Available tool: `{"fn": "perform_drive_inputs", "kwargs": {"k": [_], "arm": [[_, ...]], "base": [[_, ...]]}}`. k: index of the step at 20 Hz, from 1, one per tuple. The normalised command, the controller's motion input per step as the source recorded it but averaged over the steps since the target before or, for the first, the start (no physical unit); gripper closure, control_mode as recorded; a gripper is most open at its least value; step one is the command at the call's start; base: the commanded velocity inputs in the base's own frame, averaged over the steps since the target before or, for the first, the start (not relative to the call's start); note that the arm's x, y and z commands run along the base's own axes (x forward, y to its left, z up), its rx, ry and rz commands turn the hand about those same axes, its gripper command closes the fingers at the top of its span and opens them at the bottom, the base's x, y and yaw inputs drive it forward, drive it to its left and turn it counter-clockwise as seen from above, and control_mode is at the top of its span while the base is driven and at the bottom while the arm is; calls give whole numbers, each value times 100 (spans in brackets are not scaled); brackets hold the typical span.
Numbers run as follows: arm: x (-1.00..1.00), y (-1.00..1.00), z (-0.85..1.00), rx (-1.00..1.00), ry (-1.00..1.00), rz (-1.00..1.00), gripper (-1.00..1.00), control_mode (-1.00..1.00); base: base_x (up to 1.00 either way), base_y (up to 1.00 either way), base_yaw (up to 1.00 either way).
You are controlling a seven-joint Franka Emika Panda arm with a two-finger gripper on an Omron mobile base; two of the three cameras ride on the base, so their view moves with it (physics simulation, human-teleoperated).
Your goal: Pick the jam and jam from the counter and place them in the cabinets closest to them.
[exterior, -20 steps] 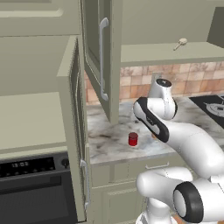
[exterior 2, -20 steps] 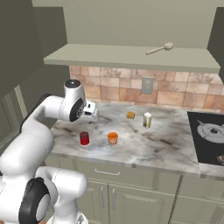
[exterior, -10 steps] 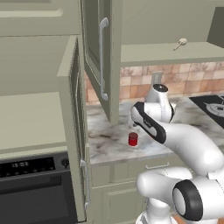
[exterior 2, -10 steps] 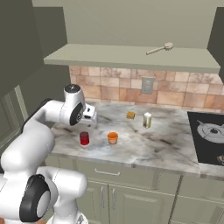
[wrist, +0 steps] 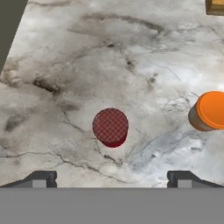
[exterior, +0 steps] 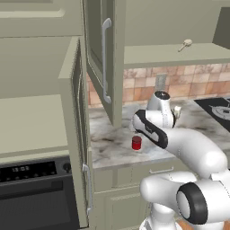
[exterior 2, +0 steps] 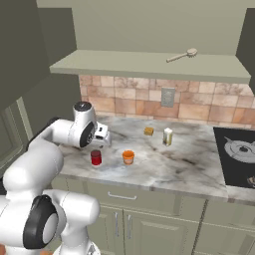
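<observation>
A red jam jar with a chequered lid stands upright on the marbled counter near its front edge. My gripper hovers just above and behind it, pointing down. In the hand view the jar sits centred between and ahead of my gripper, whose fingertips stand wide apart and open, touching nothing. An orange-lidded jar stands a little to the right of the red one. A grey-green upper cabinet door hangs open to the left, above the counter.
Further back on the counter are a small orange-brown block and a pale carton. A black hob lies at the right. A tall cabinet side and an oven stand at the left. A wooden spoon rests on the shelf.
My arm has come down and forward, bringing the hand lower over the red jar. The jaws stay open. The jars have not moved.
</observation>
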Motion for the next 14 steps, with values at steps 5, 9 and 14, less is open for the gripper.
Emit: {"fn": "perform_drive_inputs", "kwargs": {"k": [5, 9, 14], "arm": [[10, 0, -21, 0, 0, 0, -100, -100], [10, 0, -21, 0, 0, 0, -100, -100], [12, 0, -20, 0, 0, 0, -100, -100]], "base": [[0, 0, 0], [0, 0, 0], [0, 0, 0]]}}
